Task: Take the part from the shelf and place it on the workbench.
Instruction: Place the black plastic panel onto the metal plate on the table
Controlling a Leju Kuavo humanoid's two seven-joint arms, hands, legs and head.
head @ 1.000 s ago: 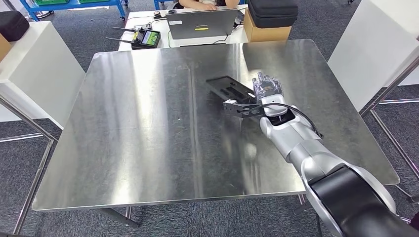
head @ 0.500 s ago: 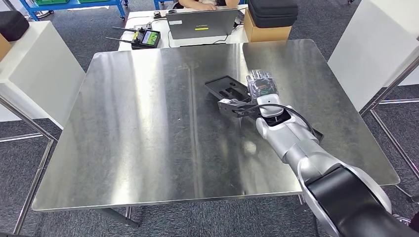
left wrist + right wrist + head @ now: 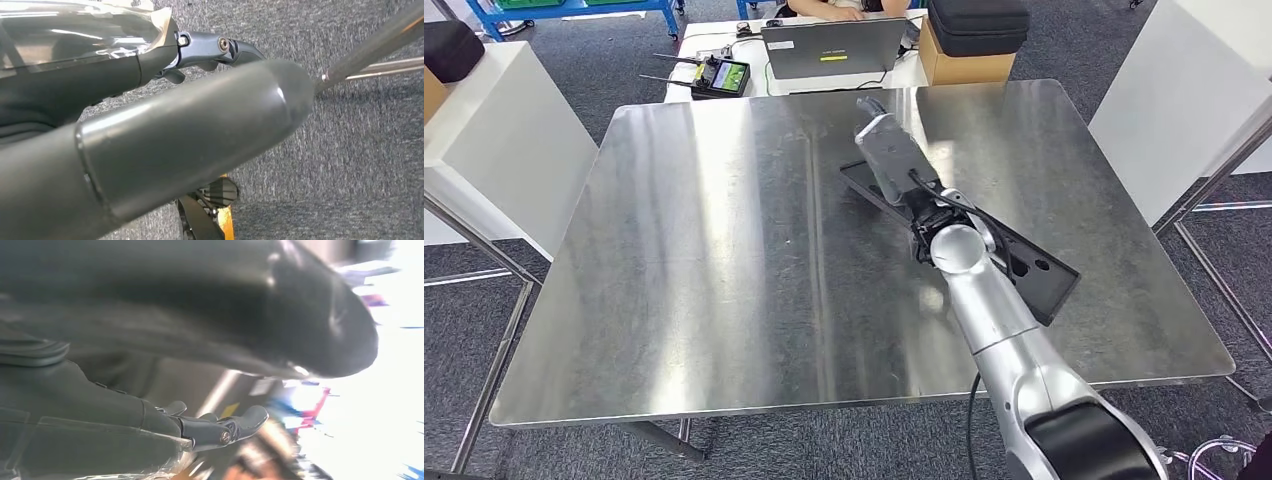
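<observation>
Head view: right arm reaches in over the workbench [image 3: 704,250], with the right hand [image 3: 886,150] raised past the wrist, its grey back to the camera. Only the fingertips show from here. Part [image 3: 1036,270], a long flat black plate with cut-outs, lies flat on the workbench under the arm. Its far end sits just below and beside the hand, and its near end runs back past the wrist towards the bench's right edge. Whether the hand touches the part cannot be told; the forearm covers the middle of the plate. Beyond the hand, off the bench: laptop [image 3: 832,47] with a person [image 3: 824,8] behind it, a controller [image 3: 719,75] to the hand's far left, a black case [image 3: 976,22] on a box [image 3: 964,66] to its far right.

Left wrist view: left hand [image 3: 150,125] hangs over grey carpet [image 3: 360,150]. Thick thumb stretched out, darker fingers [image 3: 215,47] apart from it, nothing between them, so released. A metal leg [image 3: 370,45] slants just past the thumb tip.

Right wrist view: badly blurred. Right hand [image 3: 150,405] with its thumb [image 3: 280,315] extended and fingers [image 3: 225,427] spread away from it; nothing in the grasp, so released. Background beyond the fingertips is washed out, unreadable.
</observation>
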